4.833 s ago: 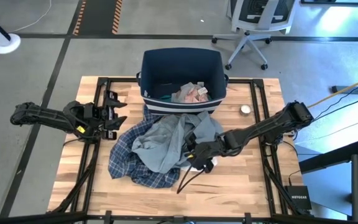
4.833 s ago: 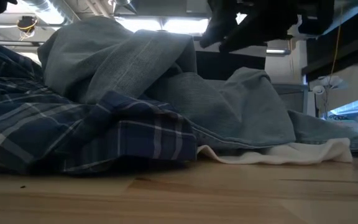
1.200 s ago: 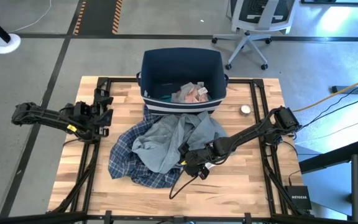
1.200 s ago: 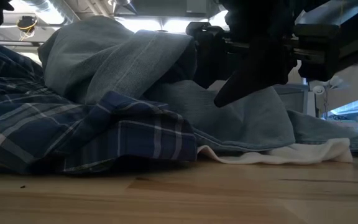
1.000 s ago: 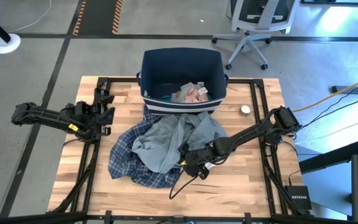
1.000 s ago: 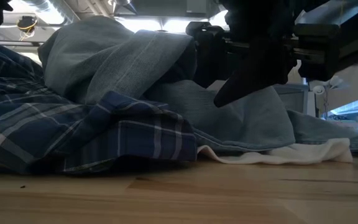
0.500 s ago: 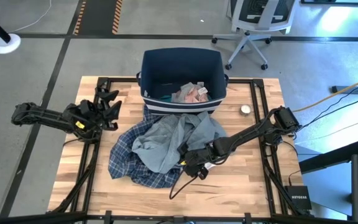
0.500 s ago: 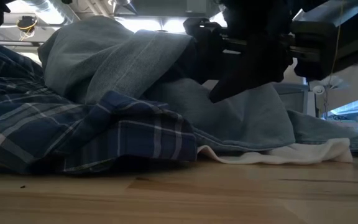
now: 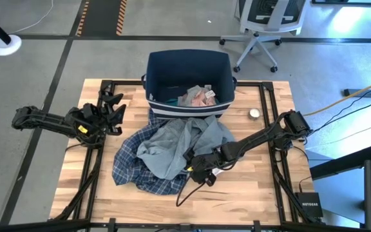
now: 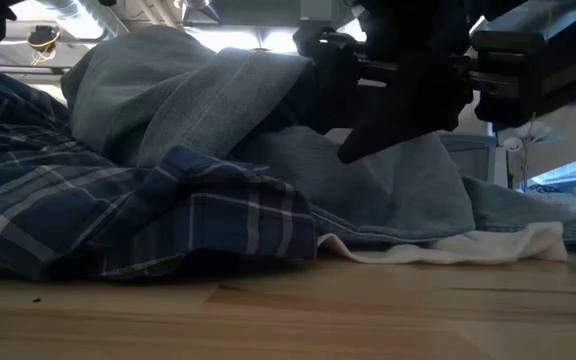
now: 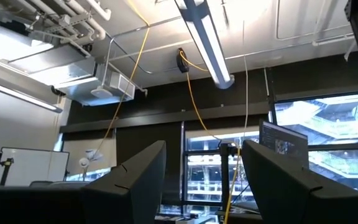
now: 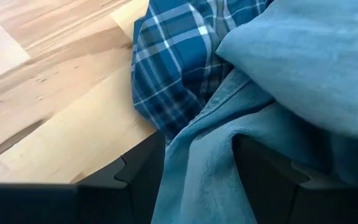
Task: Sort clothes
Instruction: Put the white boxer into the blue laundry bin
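On the table's left side, the left gripper (image 9: 113, 105) has turned to point up at the ceiling, open and empty, so it is not helping yet. The right gripper (image 9: 192, 165) stays low on the grey-blue garment (image 9: 172, 145), with cloth between its fingers (image 12: 275, 171); it is not pinching it yet. This garment lies on the plaid shirt (image 9: 133, 169), just in front of the bin (image 9: 187, 66).

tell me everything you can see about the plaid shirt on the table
The plaid shirt is soft woven cloth, dark blue with white check lines, lying crumpled on the wooden table. It spreads out at the near left of the pile, mostly under the grey-blue garment heaped on it. In the right wrist view its edge rests on bare wood, just ahead of the right gripper, whose fingers straddle a grey-blue fold.
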Available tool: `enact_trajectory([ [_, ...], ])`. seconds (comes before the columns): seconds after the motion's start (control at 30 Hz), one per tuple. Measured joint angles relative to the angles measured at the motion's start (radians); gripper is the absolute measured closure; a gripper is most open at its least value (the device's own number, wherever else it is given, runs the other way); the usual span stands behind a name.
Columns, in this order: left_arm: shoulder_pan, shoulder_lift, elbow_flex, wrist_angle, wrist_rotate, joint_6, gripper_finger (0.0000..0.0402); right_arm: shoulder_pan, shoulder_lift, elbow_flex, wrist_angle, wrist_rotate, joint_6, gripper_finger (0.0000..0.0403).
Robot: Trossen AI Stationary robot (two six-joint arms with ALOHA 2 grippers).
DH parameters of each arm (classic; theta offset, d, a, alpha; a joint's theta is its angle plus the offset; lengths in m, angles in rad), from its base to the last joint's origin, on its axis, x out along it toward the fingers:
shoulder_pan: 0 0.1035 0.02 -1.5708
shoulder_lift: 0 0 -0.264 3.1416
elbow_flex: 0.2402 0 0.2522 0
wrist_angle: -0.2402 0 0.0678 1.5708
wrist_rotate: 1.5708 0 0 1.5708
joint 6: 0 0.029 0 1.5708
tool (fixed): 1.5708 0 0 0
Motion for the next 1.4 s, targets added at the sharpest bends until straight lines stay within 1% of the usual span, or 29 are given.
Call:
enact_trajectory([
  [0.1, 0.000, 0.000, 0.000, -0.001, 0.000, -0.018, 0.0194, 0.002, -0.002, 0.000, -0.077, -0.027, 0.053, 0.0194],
  [0.2, 0.000, 0.000, 0.000, -0.001, 0.000, -0.030, 0.0194, 0.017, -0.019, 0.000, -0.233, -0.074, 0.117, 0.0194],
  [0.3, 0.000, 0.000, 0.000, 0.001, 0.000, -0.014, 0.0194, 0.065, -0.053, 0.000, -0.384, -0.065, 0.189, 0.0194],
  [0.37, 0.000, 0.000, 0.000, 0.004, 0.000, 0.000, 0.0194, 0.105, -0.072, 0.000, -0.467, -0.029, 0.237, 0.0194],
  [0.5, 0.000, 0.000, 0.000, 0.006, -0.001, 0.021, 0.0194, 0.184, -0.093, 0.000, -0.574, 0.096, 0.292, 0.0194],
  [0.63, 0.000, 0.000, 0.000, 0.006, -0.001, 0.023, 0.0194, 0.228, -0.133, 0.002, -0.637, 0.267, 0.331, 0.0194],
  [0.67, 0.000, 0.000, 0.000, 0.007, -0.001, 0.022, 0.0194, 0.233, -0.146, 0.012, -0.656, 0.296, 0.336, 0.0194],
  [0.77, 0.000, 0.000, 0.000, 0.007, 0.000, 0.019, 0.0194, 0.238, -0.192, 0.069, -0.735, 0.309, 0.369, 0.0194],
  [0.83, 0.000, 0.000, 0.000, 0.007, 0.000, 0.019, 0.0194, 0.252, -0.230, 0.100, -0.850, 0.299, 0.421, 0.0194],
  [0.9, 0.000, 0.000, 0.000, 0.007, -0.001, 0.019, 0.0194, 0.272, -0.260, 0.110, -0.961, 0.290, 0.491, 0.0194],
  [0.97, 0.000, 0.000, 0.000, 0.007, 0.000, 0.016, 0.0194, 0.295, -0.290, 0.091, -1.023, 0.290, 0.581, 0.0194],
  [1.07, 0.000, 0.000, 0.000, 0.006, 0.000, 0.007, 0.0194, 0.335, -0.328, 0.015, -0.989, 0.299, 0.693, 0.0194],
  [1.17, 0.000, 0.000, 0.000, 0.006, 0.000, 0.004, 0.0194, 0.364, -0.331, -0.090, -0.878, 0.292, 0.774, 0.0194],
  [1.27, 0.000, 0.000, 0.000, 0.005, 0.000, -0.001, 0.0194, 0.361, -0.321, -0.204, -0.736, 0.250, 0.825, 0.0194],
  [1.4, 0.000, 0.000, 0.000, 0.005, 0.000, -0.009, 0.0194, 0.329, -0.306, -0.321, -0.559, 0.206, 0.835, 0.0194],
])
